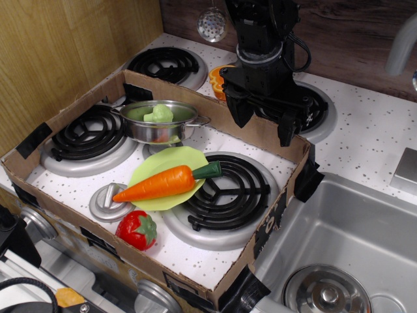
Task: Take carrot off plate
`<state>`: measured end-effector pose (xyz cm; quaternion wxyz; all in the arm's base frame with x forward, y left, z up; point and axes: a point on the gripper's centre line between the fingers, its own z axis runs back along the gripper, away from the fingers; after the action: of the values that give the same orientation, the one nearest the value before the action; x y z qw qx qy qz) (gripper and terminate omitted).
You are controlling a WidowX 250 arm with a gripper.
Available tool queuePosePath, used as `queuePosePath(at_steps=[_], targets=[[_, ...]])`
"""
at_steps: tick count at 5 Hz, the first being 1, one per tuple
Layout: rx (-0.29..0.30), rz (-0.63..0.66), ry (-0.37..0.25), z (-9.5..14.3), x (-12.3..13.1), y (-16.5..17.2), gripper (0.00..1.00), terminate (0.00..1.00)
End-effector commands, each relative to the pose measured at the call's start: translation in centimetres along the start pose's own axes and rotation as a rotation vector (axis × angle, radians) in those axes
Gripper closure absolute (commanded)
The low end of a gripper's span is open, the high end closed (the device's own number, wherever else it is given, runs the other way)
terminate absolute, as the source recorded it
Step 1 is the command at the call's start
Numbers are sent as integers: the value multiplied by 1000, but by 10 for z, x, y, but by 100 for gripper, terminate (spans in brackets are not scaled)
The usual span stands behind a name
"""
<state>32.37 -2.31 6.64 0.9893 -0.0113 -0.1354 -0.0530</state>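
The orange carrot [159, 184] with a dark green stem end lies across the light-green scalloped plate [163, 163], tip pointing left, stem to the right over the front right burner. The plate sits in the middle of the toy stove inside a cardboard frame. My black gripper [262, 124] hangs above the frame's back right wall, well behind and to the right of the carrot. Its two fingers are spread apart and hold nothing.
A steel pot [159, 122] with green contents stands just behind the plate. A red strawberry [137, 229] lies in front. A grey knob disc [109, 202] sits left of the plate. A halved orange [217, 81] is behind the gripper. A sink [339, 248] is at right.
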Motion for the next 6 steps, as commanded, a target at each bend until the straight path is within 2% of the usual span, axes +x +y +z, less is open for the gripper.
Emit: queuePosePath(at_steps=[1,2,3,4,5,6], targets=[[0,0,0,0,0,0,0,0],[61,-37,-43,24,-1,10,0,0],[78,-121,-88,37,-7,23,0,0],[78,-292,-125,52,-26,38,0,0],[44,-459,-104,44,-53,62,0,0],[-43,-531,-36,38,-77,76,0,0]])
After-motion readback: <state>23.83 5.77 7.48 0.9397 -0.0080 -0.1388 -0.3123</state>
